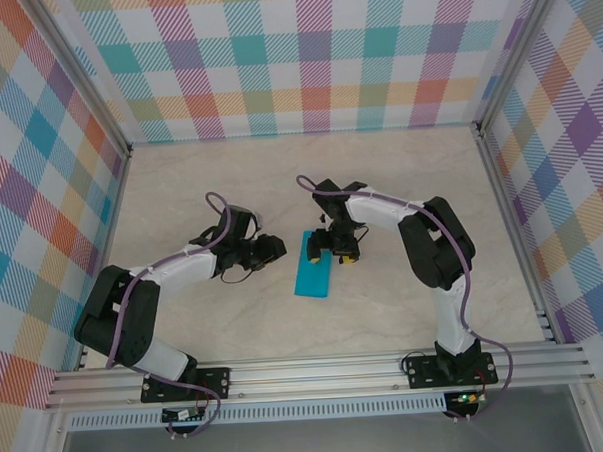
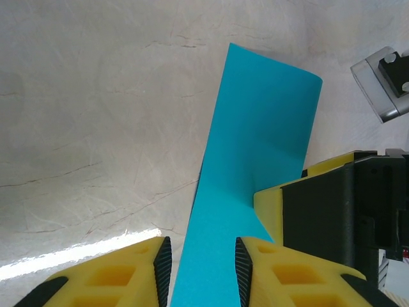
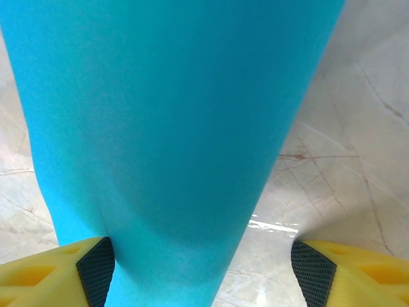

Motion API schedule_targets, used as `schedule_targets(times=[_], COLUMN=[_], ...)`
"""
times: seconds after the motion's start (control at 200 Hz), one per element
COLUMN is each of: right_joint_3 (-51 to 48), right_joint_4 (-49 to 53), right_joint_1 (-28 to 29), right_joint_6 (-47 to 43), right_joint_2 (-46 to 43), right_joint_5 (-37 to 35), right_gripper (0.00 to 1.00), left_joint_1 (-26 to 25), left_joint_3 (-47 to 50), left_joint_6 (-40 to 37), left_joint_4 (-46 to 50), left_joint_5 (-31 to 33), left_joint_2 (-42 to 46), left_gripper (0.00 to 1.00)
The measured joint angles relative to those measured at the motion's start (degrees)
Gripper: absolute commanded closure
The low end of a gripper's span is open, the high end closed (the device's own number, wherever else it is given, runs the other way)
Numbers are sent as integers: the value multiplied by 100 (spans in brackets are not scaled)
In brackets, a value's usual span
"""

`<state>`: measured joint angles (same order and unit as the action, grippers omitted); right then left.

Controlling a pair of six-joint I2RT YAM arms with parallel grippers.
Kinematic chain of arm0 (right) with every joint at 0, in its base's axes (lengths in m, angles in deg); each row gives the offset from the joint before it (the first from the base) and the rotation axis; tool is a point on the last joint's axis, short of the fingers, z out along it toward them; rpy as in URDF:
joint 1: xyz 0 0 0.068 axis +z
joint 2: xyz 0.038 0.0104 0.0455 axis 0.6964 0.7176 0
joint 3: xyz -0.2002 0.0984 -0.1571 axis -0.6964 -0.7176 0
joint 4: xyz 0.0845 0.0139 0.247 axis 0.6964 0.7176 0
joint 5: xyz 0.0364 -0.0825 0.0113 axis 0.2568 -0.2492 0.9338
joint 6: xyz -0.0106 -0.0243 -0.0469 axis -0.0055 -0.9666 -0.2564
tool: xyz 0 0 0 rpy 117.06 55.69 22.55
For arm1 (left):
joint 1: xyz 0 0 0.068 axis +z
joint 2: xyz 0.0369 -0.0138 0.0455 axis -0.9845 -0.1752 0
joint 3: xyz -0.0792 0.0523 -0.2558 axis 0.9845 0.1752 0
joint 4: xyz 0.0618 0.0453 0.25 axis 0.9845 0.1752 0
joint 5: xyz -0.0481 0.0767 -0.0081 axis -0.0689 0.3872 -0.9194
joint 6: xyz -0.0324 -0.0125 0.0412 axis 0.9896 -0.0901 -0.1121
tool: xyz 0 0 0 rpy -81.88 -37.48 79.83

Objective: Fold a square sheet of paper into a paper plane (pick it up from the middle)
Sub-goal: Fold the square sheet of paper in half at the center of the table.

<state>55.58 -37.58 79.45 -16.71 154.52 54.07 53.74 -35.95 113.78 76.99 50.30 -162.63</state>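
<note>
The table (image 1: 236, 319) is a pale beige top with a marbled look, thin brownish veins running across it. Just right of the middle of the top view, one piece of teal-blue paper (image 1: 312, 276) lies on it as a narrow oblong, long side running up the frame and leaning slightly right. In the left wrist view the table (image 2: 96, 128) carries a bright streak of reflected light at the lower left, beside the paper (image 2: 255, 128).

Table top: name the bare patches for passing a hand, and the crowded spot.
Crowded: centre, left gripper and right gripper flanking the square sheet of paper. Free: table from there to back wall, and from the sheet to front rail.
</note>
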Motion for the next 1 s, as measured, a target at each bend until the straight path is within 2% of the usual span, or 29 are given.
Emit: schedule_targets(times=[0.395,0.71,0.815,0.92,1.0], right_joint_3=[52,122,136,136,136], right_joint_4=[72,144,162,162,162], right_joint_1=[0,0,0,0,0], right_joint_6=[-4,-4,-4,-4,-4], right_joint_2=[55,107,120,120,122], right_joint_5=[-37,-44,-44,-46,-46], right_gripper=[24,24,24,24,25], left_joint_1=[-2,-46,-83,-146,-197], left_joint_3=[-94,-269,-332,-476,-671], left_joint_6=[17,26,46,101,74], left_joint_4=[-90,-129,-136,-122,-118], left_joint_5=[-111,-179,-245,-304,-378], left_joint_2=[-157,-380,-476,-680,-922], left_gripper=[74,74,80,100,100])
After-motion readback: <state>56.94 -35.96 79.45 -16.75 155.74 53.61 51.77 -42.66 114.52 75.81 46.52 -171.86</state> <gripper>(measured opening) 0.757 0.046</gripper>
